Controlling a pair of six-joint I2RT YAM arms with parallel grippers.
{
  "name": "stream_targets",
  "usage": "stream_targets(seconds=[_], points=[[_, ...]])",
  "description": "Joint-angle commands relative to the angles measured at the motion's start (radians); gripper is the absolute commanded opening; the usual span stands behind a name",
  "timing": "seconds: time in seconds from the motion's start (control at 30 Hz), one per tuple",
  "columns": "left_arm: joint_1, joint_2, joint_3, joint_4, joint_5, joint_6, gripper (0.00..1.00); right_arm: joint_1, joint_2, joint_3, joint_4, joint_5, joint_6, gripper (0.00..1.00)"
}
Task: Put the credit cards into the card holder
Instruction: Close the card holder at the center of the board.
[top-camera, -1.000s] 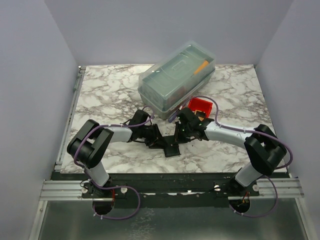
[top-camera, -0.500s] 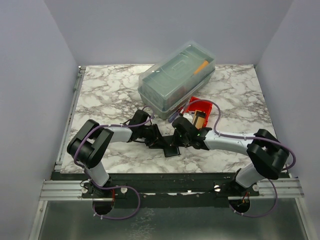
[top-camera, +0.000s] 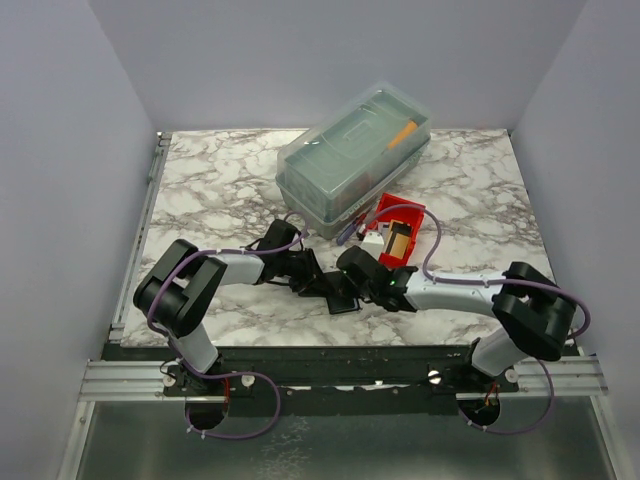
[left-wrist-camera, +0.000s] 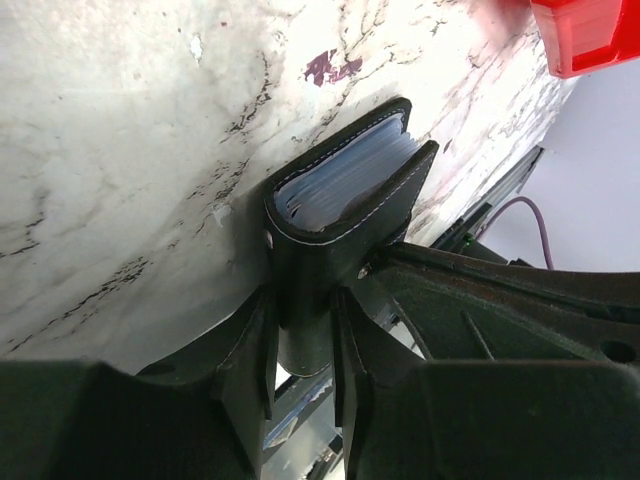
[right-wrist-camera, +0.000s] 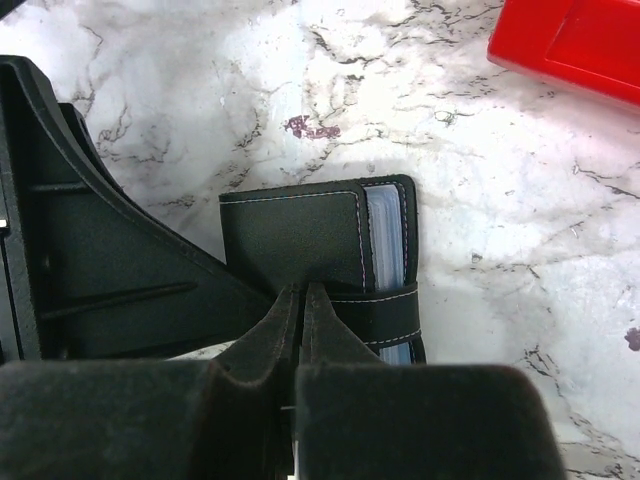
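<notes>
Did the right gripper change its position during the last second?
No. The right gripper has stayed at the card holder.

table (top-camera: 220, 190): white like marble, with grey and black wiggly lines
spot (right-wrist-camera: 310, 127) on the table near the card holder: purple
card holder (right-wrist-camera: 295, 235): black, with a thin pale stitch line along its edges and pale blue-white pockets inside
bin (top-camera: 400, 212), right of the middle: bright red
big box (top-camera: 355, 155), far side: see-through with a green tint, something orange inside
left gripper (left-wrist-camera: 305, 320): black
right gripper (right-wrist-camera: 302, 300): black
arms (top-camera: 235, 268): black and pale grey
cables (left-wrist-camera: 518, 201): purple
walls (top-camera: 60, 150): pale lilac-grey
</notes>
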Motion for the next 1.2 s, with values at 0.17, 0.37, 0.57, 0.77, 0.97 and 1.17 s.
stream_targets(seconds=[0.17,0.37,0.57,0.77,0.97,1.17], points=[[0.012,-0.034,-0.022,0.012,-0.013,0.0,0.24,0.132,0.17,-0.063,-0.3,0.048,0.115,0.0],[0.03,-0.034,-0.021,0.011,-0.006,0.002,0.23,0.204,0.254,-0.016,-0.391,0.104,0.162,0.0],[0.047,-0.041,-0.027,0.01,-0.008,0.006,0.2,0.281,0.35,0.016,-0.452,0.12,0.225,0.0],[0.062,-0.069,-0.035,-0.026,-0.022,0.019,0.23,0.331,0.447,0.077,-0.514,0.108,0.249,0.0],[0.127,-0.136,-0.05,-0.122,-0.063,0.035,0.3,0.378,0.548,0.133,-0.573,0.08,0.292,0.0],[0.217,-0.215,-0.044,-0.228,-0.084,0.067,0.34,0.42,0.673,0.221,-0.619,0.056,0.301,0.0]])
